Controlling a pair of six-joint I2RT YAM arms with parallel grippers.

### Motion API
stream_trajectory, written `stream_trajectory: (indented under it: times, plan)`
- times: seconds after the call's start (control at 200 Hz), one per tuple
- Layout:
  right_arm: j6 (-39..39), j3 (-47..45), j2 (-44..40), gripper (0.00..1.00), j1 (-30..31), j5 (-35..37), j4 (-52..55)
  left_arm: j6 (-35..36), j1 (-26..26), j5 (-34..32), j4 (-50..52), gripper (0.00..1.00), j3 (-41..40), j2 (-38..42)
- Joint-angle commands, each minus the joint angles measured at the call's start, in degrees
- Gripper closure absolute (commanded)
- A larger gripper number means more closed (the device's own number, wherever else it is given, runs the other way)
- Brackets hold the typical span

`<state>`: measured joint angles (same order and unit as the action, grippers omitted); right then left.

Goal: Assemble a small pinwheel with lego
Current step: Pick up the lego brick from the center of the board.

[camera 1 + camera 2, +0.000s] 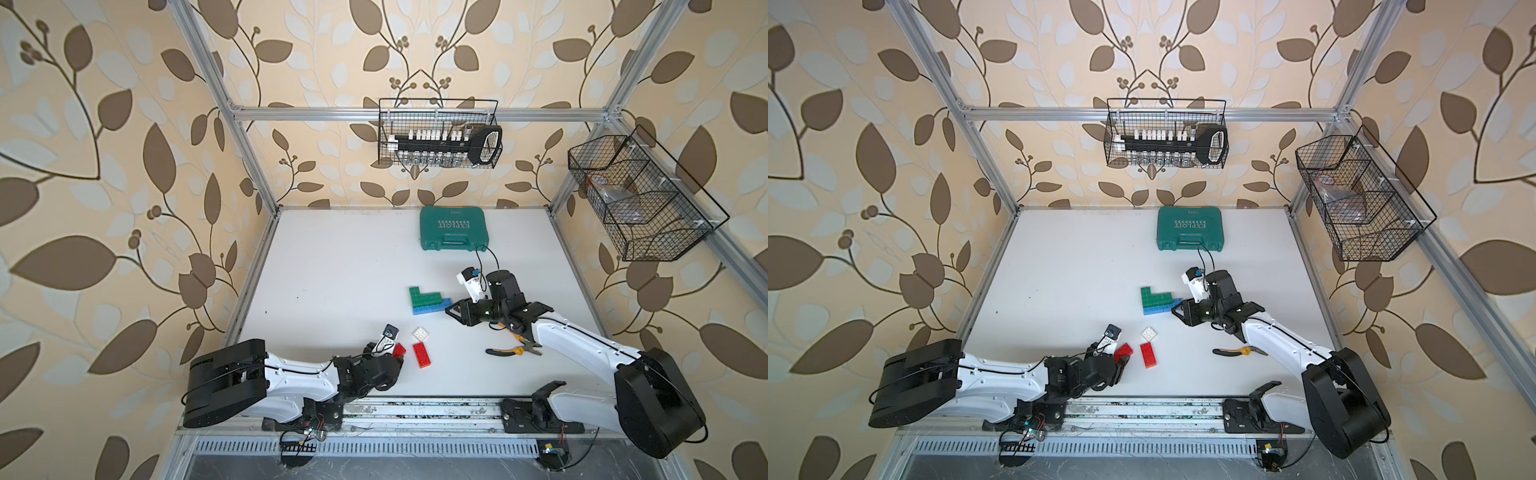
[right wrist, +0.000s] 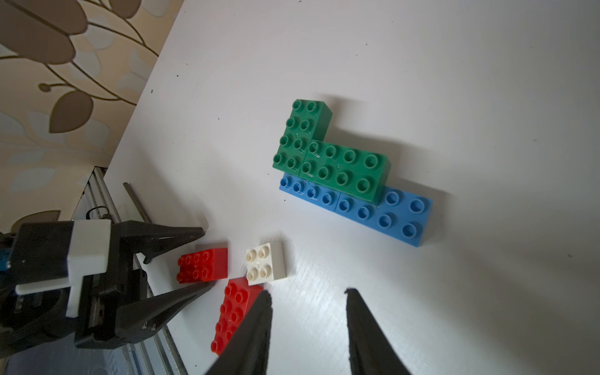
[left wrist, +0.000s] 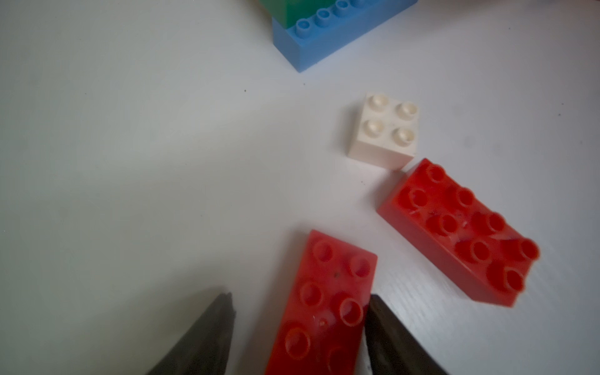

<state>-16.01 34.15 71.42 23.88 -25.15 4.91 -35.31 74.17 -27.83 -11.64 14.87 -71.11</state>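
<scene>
On the white table (image 1: pixel 332 266), the left hand (image 3: pixel 301 296) stands open astride 1 red brick (image 3: pixel 324 311). Just beside lie the other red brick (image 3: pixel 457 233) and the white square brick (image 3: pixel 383 133). Farther back sits the unfinished pinwheel (image 2: pixel 357 207), 2 green bricks (image 2: pixel 302 136) clustered with 2 blue, the right hand (image 2: pixel 307 291) open and empty near it.

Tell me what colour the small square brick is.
The square brick is white, clearest in the left wrist view.

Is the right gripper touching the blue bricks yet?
Apart. The right wrist view shows bare table between the right gripper and the blue bricks.
</scene>
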Motion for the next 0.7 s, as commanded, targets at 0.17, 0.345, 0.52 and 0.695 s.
stream_trajectory:
  times: [0.17, 0.345, 0.52, 0.695]
  plan:
    - [1.42, -1.70, -0.95, 0.61, 0.04, -0.60, -0.41, -4.95, 0.01, 9.99, 7.34, 0.40, 0.06, 2.21]
    - [1.24, -2.20, -0.84, 0.61, 0.02, -0.56, -1.19, -6.90, 0.00, 10.03, 7.62, 0.45, -0.20, 2.03]
    - [1.75, -2.16, -0.92, 0.61, 0.07, -0.43, -0.69, -11.92, 3.02, 5.42, 14.89, 0.48, 3.44, -1.65]
    - [1.97, -2.00, -0.77, 0.61, 0.07, -0.15, -0.84, -14.15, 8.68, -0.09, 17.88, 0.47, 7.77, -8.90]
